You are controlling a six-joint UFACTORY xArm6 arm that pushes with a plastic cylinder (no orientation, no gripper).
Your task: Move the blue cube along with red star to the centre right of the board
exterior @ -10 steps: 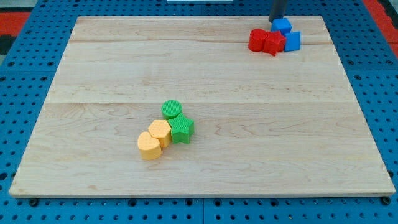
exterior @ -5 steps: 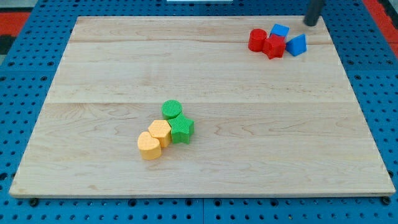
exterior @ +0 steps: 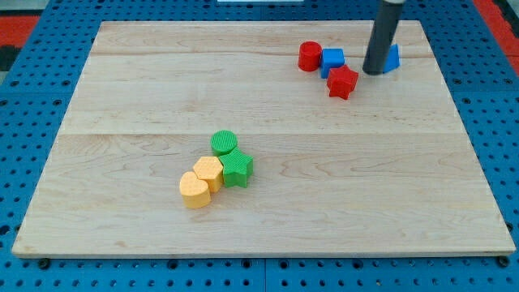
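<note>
Camera view shows a pale wooden board (exterior: 268,97) lying on a blue pegboard table (exterior: 32,162). My tip (exterior: 374,72) is the lower end of a straight dark rod; it has no jaws and holds nothing, and it rests on the board in the far right area. A second blue block (exterior: 393,57) sits right behind the rod on its right side, partly hidden, so I cannot tell its shape or whether the tip touches it.

The blue cube (exterior: 332,61) stands to the left of my tip, apart from it. A red cylinder (exterior: 310,56) sits just beside the cube on its left, and the two seem to touch. The red star (exterior: 342,82) lies just near of the cube and slightly to its right, very close to it, and to the near left of my tip with a clear gap between them.

Well apart from this group, left of centre on the near half of the board, four blocks are packed together: a green cylinder (exterior: 224,143) farthest, a green star (exterior: 237,169) just near and right of it, a yellow hexagonal block (exterior: 208,172) touching the green star on its left, and a yellow heart (exterior: 194,191) nearest and leftmost.
</note>
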